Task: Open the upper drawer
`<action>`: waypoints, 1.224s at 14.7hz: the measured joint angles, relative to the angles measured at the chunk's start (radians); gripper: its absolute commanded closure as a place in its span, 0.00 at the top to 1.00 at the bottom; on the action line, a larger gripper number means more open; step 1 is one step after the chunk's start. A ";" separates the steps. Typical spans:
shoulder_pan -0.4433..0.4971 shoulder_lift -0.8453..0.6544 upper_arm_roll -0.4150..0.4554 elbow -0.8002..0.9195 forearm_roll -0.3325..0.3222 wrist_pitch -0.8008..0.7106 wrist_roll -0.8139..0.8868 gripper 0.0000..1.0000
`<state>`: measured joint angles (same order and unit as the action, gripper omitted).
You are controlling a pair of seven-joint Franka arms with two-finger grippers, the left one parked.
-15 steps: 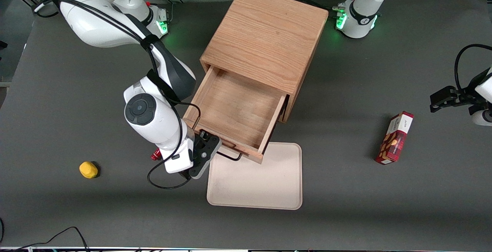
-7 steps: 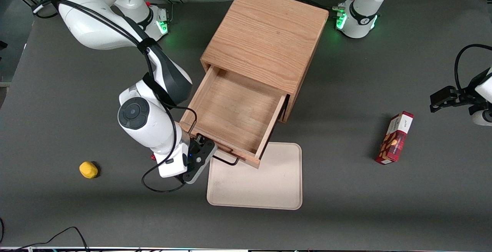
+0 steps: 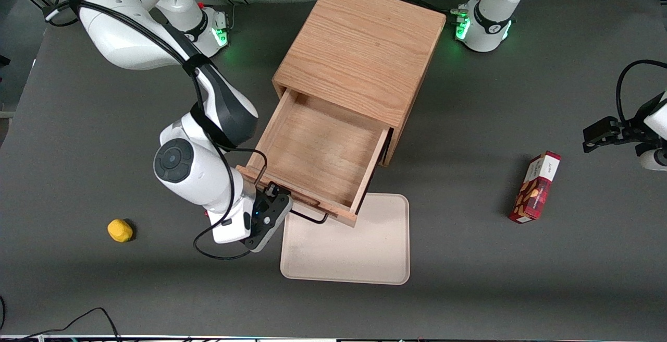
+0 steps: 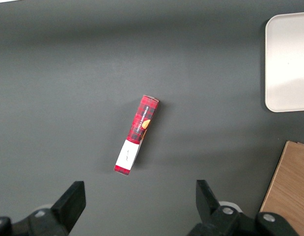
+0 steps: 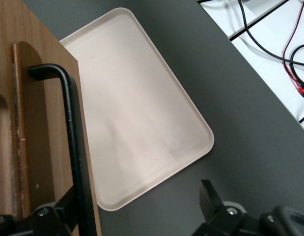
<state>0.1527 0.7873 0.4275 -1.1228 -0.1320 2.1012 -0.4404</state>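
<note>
Front view: the oak-grained upper drawer (image 3: 318, 162) stands pulled well out of the boxy wooden cabinet (image 3: 359, 52), its shallow tray bare. The gripper (image 3: 272, 202) sits at the thin black wire handle (image 3: 308, 217), above a smooth cream tray (image 3: 359, 253).

Right wrist view: the 2 fingers (image 5: 210, 199) are spread apart, 1 beside the handle (image 5: 73, 132), not clamping it.

Left wrist view: a red plaid carton (image 4: 136, 134) lies on matte grey table (image 4: 68, 83).

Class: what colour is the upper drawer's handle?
Black, clearest in the right wrist view: handle on the upper drawer, gripper open around it.
</note>
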 measured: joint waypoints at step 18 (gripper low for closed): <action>-0.040 -0.124 0.052 0.063 0.268 -0.195 0.210 1.00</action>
<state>0.1127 0.6629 0.4793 -1.0596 0.1355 1.9062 -0.2307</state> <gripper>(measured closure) 0.000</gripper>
